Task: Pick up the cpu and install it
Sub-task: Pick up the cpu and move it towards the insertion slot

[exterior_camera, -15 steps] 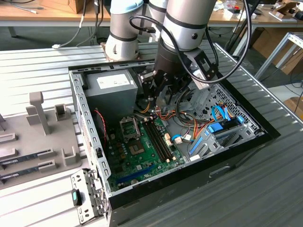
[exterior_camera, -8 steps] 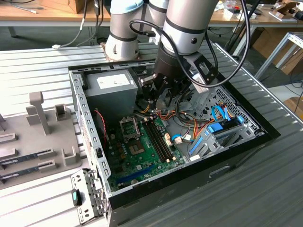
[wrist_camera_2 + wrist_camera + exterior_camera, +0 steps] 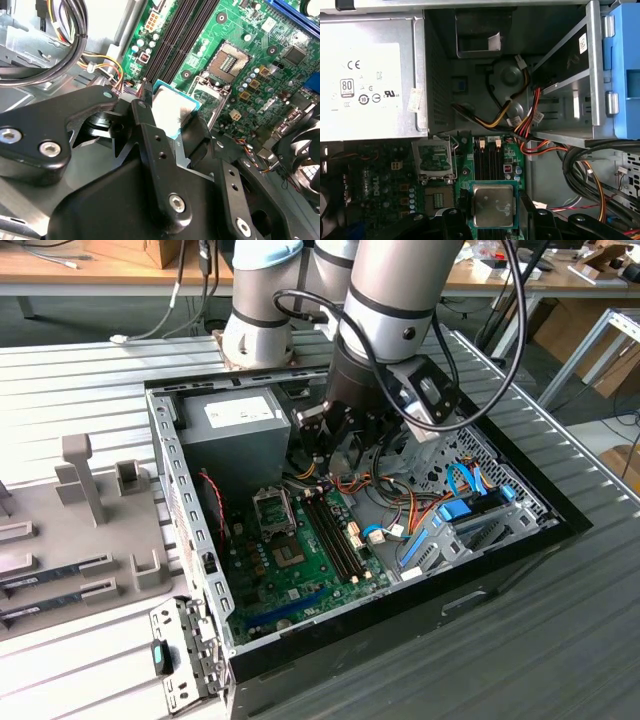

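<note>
The cpu (image 3: 493,204) is a small square chip with a pale silvery top and a teal edge, and my gripper (image 3: 494,212) is shut on it, one black finger (image 3: 462,202) on each side. In the second wrist view the cpu (image 3: 170,107) shows tilted between the fingers (image 3: 145,117) of the gripper (image 3: 172,122). It hangs over the black memory slots (image 3: 487,155), beside the open socket (image 3: 438,198) with its metal load plate (image 3: 435,158) flipped up. In the exterior view my gripper (image 3: 335,450) hangs inside the computer case above the green motherboard (image 3: 300,570).
A grey power supply box (image 3: 235,420) sits at the back of the case (image 3: 500,570). Bundled coloured cables (image 3: 520,120) cross beside the memory slots. A blue drive bracket (image 3: 455,510) lies on the exterior view's right. A grey fixture tray (image 3: 70,530) lies left of the case.
</note>
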`<move>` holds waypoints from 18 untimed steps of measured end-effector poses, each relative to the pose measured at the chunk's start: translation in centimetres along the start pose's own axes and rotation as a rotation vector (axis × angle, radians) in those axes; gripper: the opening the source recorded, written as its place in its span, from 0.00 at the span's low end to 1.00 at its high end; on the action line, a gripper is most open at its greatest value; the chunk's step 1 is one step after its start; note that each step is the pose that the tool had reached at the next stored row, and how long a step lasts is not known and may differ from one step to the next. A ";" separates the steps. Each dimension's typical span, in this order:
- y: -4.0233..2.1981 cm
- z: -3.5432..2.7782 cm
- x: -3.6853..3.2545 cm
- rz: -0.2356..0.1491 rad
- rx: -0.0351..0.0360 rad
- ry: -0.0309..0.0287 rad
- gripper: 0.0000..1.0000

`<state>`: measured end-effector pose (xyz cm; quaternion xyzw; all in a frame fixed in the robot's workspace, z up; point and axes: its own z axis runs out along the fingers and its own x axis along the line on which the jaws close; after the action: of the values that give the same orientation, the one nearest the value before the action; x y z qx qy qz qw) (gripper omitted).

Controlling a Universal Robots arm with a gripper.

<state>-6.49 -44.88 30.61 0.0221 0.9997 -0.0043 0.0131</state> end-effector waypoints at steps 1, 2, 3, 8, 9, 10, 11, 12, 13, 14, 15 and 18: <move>-0.03 0.09 0.00 0.000 0.0000 0.0000 0.47; -0.06 0.14 0.00 0.000 0.0000 0.0000 0.47; -0.09 0.23 0.00 0.000 0.0000 0.0000 0.47; -0.21 0.55 0.00 0.000 0.0000 0.0000 0.47; -0.24 0.63 0.00 0.000 0.0000 0.0000 0.47; -0.26 0.68 0.01 0.000 0.0000 0.0000 0.47; -0.28 0.74 0.01 0.000 0.0000 0.0000 0.47; -0.30 0.79 0.01 0.000 0.0000 0.0000 0.47; -0.33 0.89 0.01 0.000 0.0000 0.0000 0.47; -0.35 0.94 0.01 0.000 0.0000 0.0000 0.47; -0.36 1.00 0.01 0.000 -0.0001 0.0000 0.47; -0.41 1.15 0.01 0.000 -0.0001 0.0000 0.47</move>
<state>-6.49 -45.30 29.47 0.0221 0.9997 -0.0043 0.0131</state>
